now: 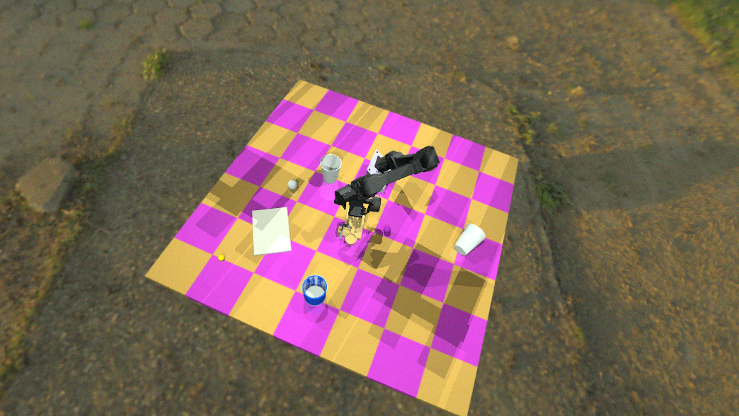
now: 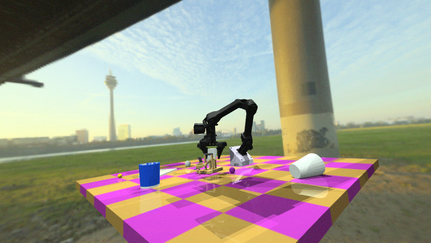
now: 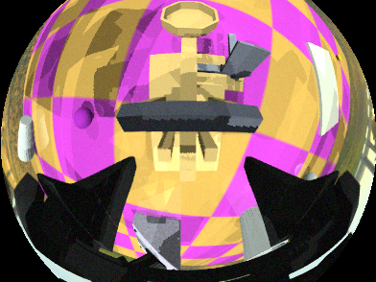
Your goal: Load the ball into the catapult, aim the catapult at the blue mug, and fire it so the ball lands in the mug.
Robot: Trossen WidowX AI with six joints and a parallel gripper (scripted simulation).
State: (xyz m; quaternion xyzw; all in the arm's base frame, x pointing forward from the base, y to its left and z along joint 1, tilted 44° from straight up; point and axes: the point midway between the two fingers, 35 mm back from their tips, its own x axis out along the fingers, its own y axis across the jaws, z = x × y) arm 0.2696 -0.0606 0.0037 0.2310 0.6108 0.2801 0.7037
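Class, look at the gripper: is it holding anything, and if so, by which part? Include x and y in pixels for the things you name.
Nothing is held; the gripper (image 2: 211, 152) (image 3: 191, 162) is open above the catapult (image 2: 210, 169) (image 3: 189, 106).

Open-jawed black gripper (image 2: 212, 153) (image 3: 191, 162) is just above the tan wooden catapult (image 1: 354, 227) (image 2: 210, 170) (image 3: 188, 72); its dark grey crossbar (image 2: 208, 154) (image 3: 190, 116) is the high obstacle, w/ a dark grey angled plate (image 2: 200, 160) (image 3: 246, 55) sticking up on one side. Small purple ball (image 1: 386, 230) (image 2: 231, 170) (image 3: 83, 117) sits low nr the catapult's other side. Upright white cup (image 1: 330, 168) (image 2: 212, 153) (image 3: 253, 232) blocks low travel btwn the white slanted arm base (image 1: 374, 160) (image 2: 235, 156) and the pale grey ball (image 1: 292, 184) (image 2: 187, 163). Open lane btwn catapult & upright blue mug (image 1: 314, 290) (image 2: 149, 175); another wide gap btwn purple ball & tipped white cup (image 1: 469, 239) (image 2: 307, 166) (image 3: 26, 138). Flat white sheet (image 1: 271, 230) (image 2: 167, 172) (image 3: 323, 89) is low, OK to pass over.
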